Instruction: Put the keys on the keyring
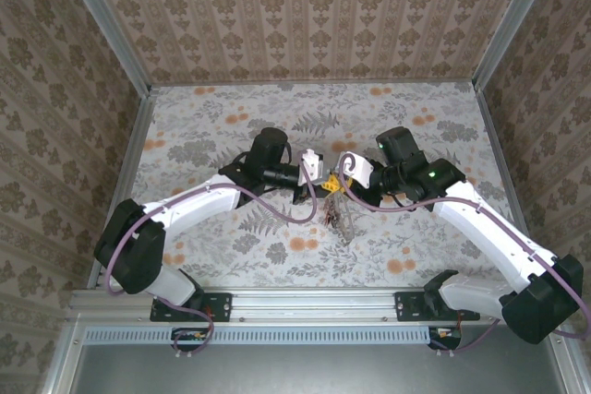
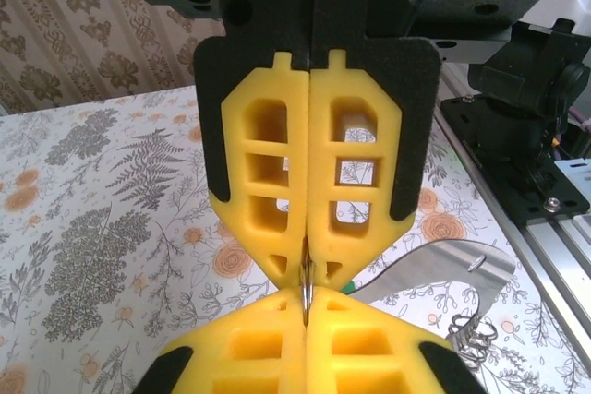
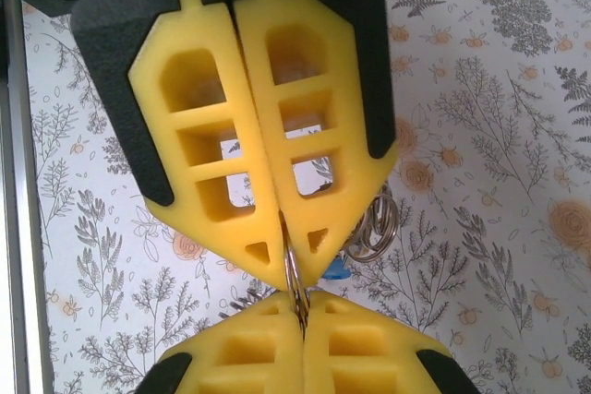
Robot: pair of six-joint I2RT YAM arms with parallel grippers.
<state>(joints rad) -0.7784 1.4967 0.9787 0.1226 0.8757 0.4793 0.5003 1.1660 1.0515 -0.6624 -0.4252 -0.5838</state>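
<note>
From the top camera I see my left gripper and right gripper meeting tip to tip above the middle of the flower-patterned table. A small dangling bundle of metal and strap hangs just under them, too small from here to sort keys from ring.

On the left wrist camera the left gripper has its yellow foam fingers pressed together, pinching the thin round wire keyring at the tips. The right gripper meets it from above on the same wire. A green plastic key head peeks out just beside the ring, and a pale flat fabric strap trails off to one side.

On the right wrist camera the right gripper is likewise clamped closed on the keyring. A blue plastic key head and a second metal ring sit just behind it.

My read is that both hands have the ring secured and threading is mid-way. I cannot tell how many keys are already on
</note>
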